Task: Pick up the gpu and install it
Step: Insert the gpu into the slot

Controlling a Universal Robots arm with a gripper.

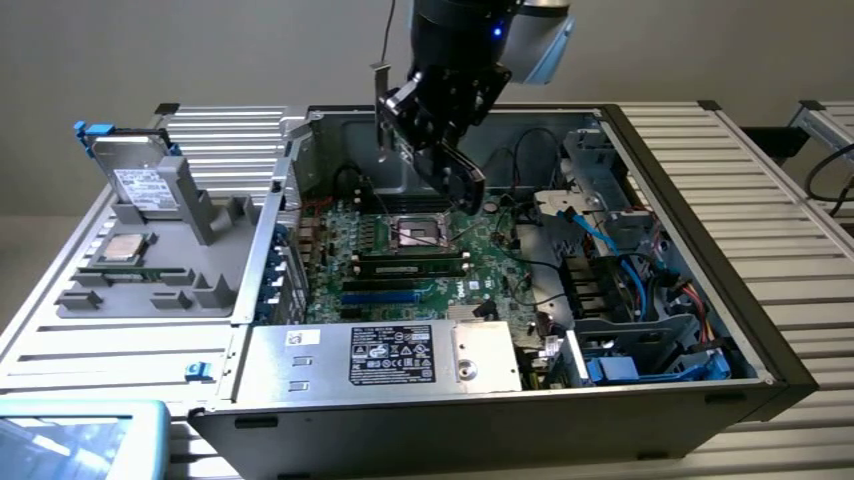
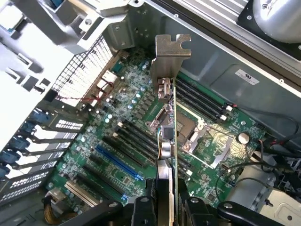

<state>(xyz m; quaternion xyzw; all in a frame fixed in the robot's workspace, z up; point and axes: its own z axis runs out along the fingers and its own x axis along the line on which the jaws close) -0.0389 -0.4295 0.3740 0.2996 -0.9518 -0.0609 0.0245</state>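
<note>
Silver bracket at its far end, your gpu sits edge-on between the jaws of the gripper, which are clamped on its near end; you have it held above the green motherboard of the open case

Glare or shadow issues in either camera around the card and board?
Exterior view: soft, even light, no hard glare; the thin dark expansion card with silver end bracket, held in the black gripper, blends into it, and a blue light glows above it. Wrist view: the grey plastic tray washes out near white; the card's silver bracket is bright, the green motherboard evenly lit.
</note>
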